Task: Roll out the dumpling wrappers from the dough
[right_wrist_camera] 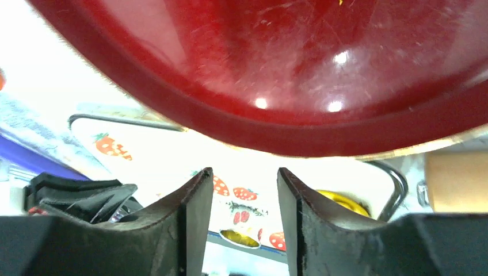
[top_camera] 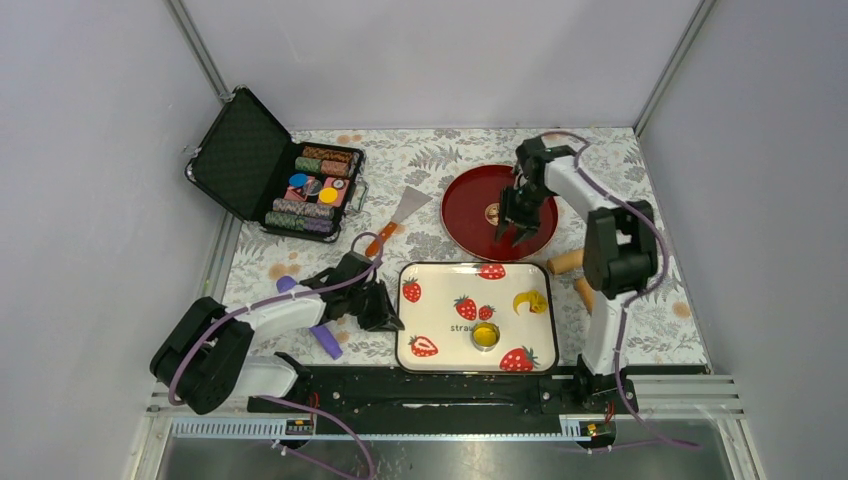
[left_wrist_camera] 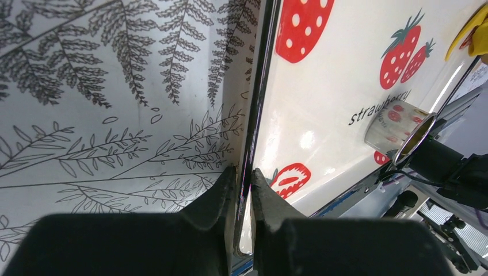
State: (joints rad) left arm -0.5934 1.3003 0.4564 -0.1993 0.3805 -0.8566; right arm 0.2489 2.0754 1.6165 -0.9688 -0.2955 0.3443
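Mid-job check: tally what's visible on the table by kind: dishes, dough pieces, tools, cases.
Dishes: 2, red plate, strawberry tray
Dough pieces: 2, dough crescent, wrapper in the ring cutter
Tools: 4, ring cutter, scraper, rolling pin, purple tool
Cases: 1, chip case
Total: 9

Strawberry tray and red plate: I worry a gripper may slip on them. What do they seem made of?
Strawberry tray: perhaps melamine or enamelled metal, glossy; bright glare, thin dark rim. Red plate: likely lacquered plastic or wood, glossy; sharp highlights, fine scratches.
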